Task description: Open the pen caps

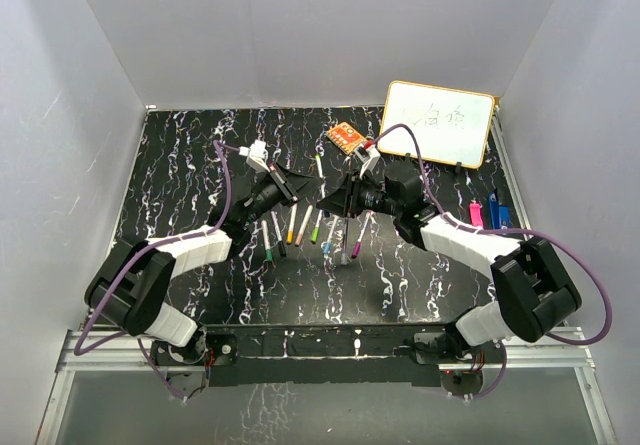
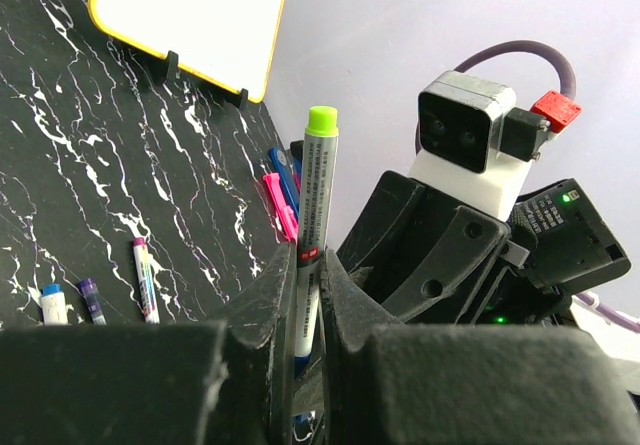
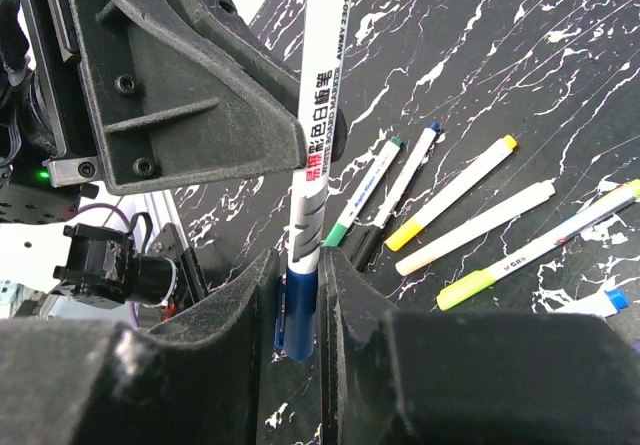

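Observation:
A white marker point(image 2: 318, 190) with a light green end point(image 2: 322, 122) is held between both grippers above the table. My left gripper point(image 2: 308, 265) is shut on its barrel. My right gripper point(image 3: 300, 277) is shut on the dark blue cap point(image 3: 299, 310) at the other end, and the cap still sits against the barrel point(image 3: 322, 115). In the top view the left gripper point(image 1: 290, 187) and the right gripper point(image 1: 342, 201) face each other closely at mid table. Several other markers lie below them, with green point(image 3: 340, 233), yellow point(image 3: 405, 235) and light green point(image 3: 465, 288) caps.
A row of markers point(image 1: 305, 227) lies in front of the grippers. A yellow-framed whiteboard point(image 1: 438, 123) stands at the back right, an orange notepad point(image 1: 347, 140) beside it. Pink and blue clips point(image 1: 487, 213) lie at the right. Grey walls close in three sides.

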Action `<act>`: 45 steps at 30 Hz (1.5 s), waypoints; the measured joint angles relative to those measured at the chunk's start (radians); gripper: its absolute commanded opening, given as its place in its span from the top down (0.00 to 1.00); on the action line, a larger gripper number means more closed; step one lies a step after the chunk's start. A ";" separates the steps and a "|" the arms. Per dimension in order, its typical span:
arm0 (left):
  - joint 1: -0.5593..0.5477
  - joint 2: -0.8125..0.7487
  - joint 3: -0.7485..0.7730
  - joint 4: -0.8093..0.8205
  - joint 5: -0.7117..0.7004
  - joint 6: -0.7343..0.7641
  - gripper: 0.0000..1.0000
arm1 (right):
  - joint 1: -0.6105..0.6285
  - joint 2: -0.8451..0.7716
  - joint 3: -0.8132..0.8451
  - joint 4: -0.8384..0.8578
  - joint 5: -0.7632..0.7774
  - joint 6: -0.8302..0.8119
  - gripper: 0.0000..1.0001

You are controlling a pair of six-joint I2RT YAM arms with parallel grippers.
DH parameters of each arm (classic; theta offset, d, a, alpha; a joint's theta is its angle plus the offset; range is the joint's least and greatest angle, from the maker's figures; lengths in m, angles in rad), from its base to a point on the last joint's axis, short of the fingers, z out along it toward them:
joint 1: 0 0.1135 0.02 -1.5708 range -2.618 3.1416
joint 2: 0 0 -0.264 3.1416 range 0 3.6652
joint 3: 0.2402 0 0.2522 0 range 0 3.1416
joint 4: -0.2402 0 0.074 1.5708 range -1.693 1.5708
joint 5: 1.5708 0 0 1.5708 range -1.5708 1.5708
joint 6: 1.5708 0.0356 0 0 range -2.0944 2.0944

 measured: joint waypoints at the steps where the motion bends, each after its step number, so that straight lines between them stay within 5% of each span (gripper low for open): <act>1: 0.000 0.000 0.000 0.002 0.000 0.000 1.00 | 0.000 0.000 0.000 0.000 0.000 0.000 1.00; 7: 0.000 0.013 0.000 0.023 0.008 0.000 0.77 | 0.000 0.000 0.000 0.000 0.000 -0.001 1.00; 10: 0.000 0.028 0.000 0.039 0.021 -0.005 0.74 | 0.001 0.000 0.000 -0.002 -0.004 -0.002 1.00; 26: 0.000 0.042 0.000 0.046 0.038 0.001 0.86 | 0.001 0.012 0.004 -0.005 -0.023 -0.003 1.00; 29: 0.000 0.042 0.000 0.046 0.038 0.006 1.00 | 0.001 0.014 0.006 -0.005 -0.023 -0.003 1.00; 32: 0.000 0.042 0.000 0.043 0.037 0.012 1.00 | 0.001 0.014 0.006 -0.006 -0.023 -0.002 0.73; 35: 0.000 0.042 0.000 0.043 0.037 0.011 1.00 | 0.001 0.015 0.006 -0.005 -0.025 -0.001 0.57; 39: 0.000 0.042 0.000 0.035 0.034 0.011 1.00 | 0.002 0.019 0.007 -0.007 -0.027 0.000 0.50; 45: 0.000 0.033 0.000 0.013 0.020 0.014 1.00 | 0.002 0.019 0.007 -0.010 -0.026 0.000 0.55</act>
